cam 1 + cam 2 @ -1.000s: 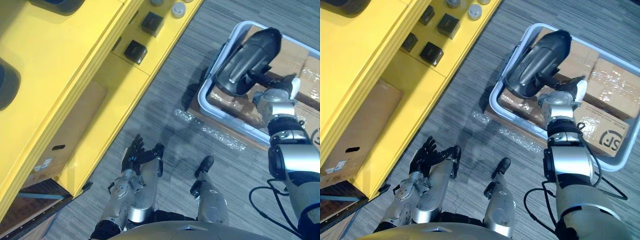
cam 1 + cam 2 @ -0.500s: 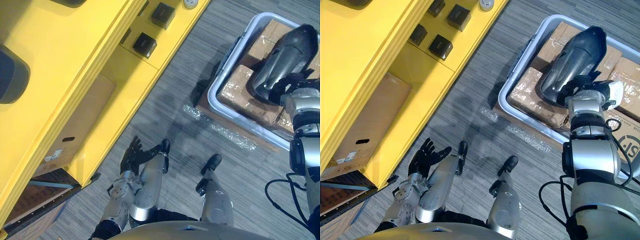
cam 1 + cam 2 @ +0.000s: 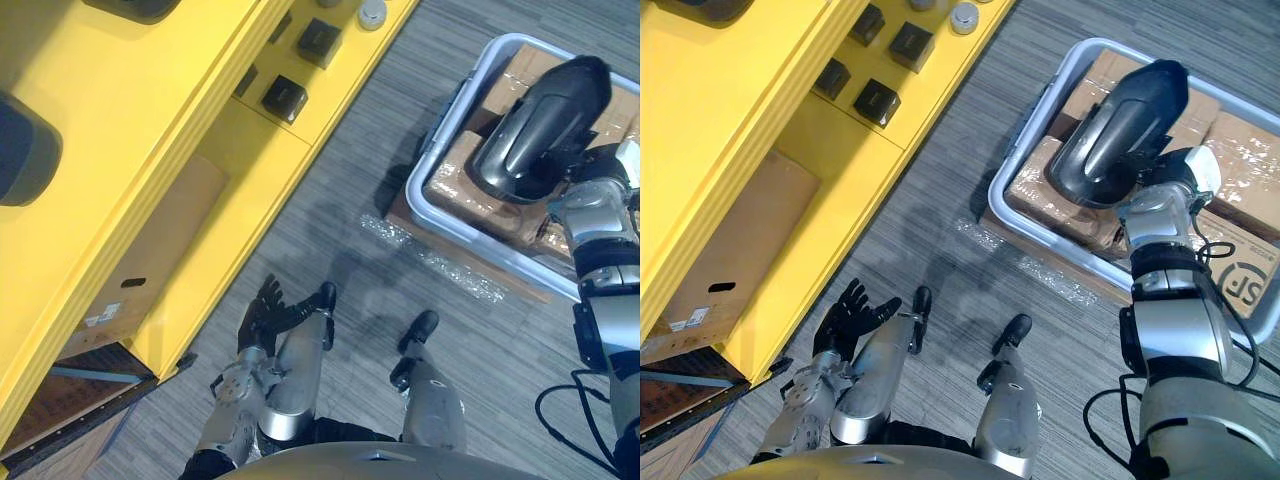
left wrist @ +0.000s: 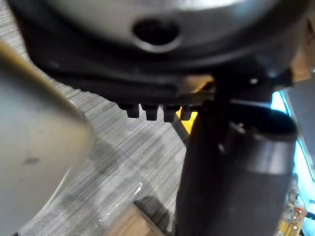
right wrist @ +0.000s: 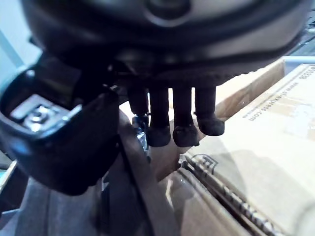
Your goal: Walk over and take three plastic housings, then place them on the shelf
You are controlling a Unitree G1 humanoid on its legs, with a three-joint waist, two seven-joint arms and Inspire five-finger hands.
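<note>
Glossy black housing (image 3: 1115,125): long curved shell, hollow end nearest robot, tilted, held up in right hand (image 3: 1180,172) over grey bin (image 3: 1012,165). Yellow shelf (image 3: 150,120) well apart, w/ similar dark rounded piece (image 3: 18,150) on top.

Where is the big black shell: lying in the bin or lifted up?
Lifted, it seems: the right hand grips the black housing by its edge, above the boxes in the bin.

Bright, even light; soft shadows fall across the floor (image 3: 330,225) beside the yellow shelf (image 3: 230,170). Glare marks the clear film (image 3: 440,262) and the glossy housing (image 3: 540,120).
</note>
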